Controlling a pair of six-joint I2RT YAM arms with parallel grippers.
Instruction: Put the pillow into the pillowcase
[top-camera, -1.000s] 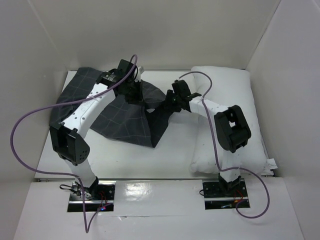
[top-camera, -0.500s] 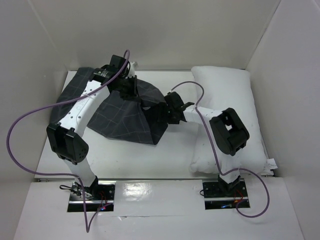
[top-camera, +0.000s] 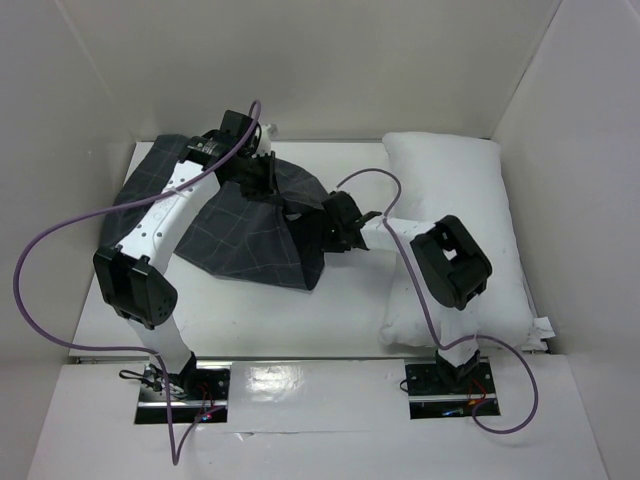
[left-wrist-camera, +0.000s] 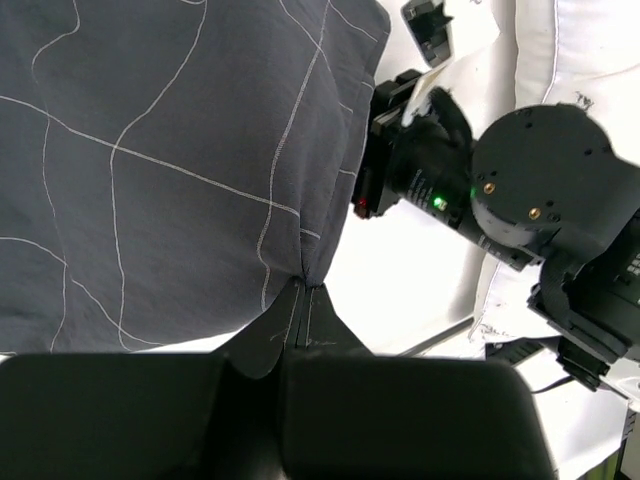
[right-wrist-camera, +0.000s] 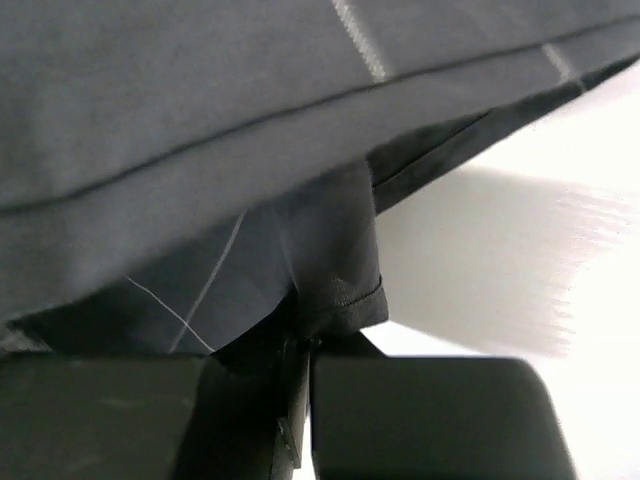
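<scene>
The dark grey pillowcase (top-camera: 245, 232) with thin light grid lines lies spread left of centre on the white table. My left gripper (top-camera: 268, 178) is shut on its upper edge; in the left wrist view the cloth (left-wrist-camera: 180, 150) gathers to a point between the closed jaws of the left gripper (left-wrist-camera: 303, 300). My right gripper (top-camera: 330, 228) is shut on the pillowcase's right edge, and a hemmed fold (right-wrist-camera: 335, 270) is pinched at the right gripper (right-wrist-camera: 305, 335). The plump white pillow (top-camera: 490, 220) lies along the right side, partly under my right arm.
White walls close in the table on the left, back and right. A purple cable (top-camera: 60, 240) loops left of the left arm. The pillow's small tag (top-camera: 543, 327) sticks out at its near right corner.
My right gripper has moved down and toward the near side, to the pillowcase's right edge and closed on it. The left gripper has shifted slightly left and back, still holding the cloth.
</scene>
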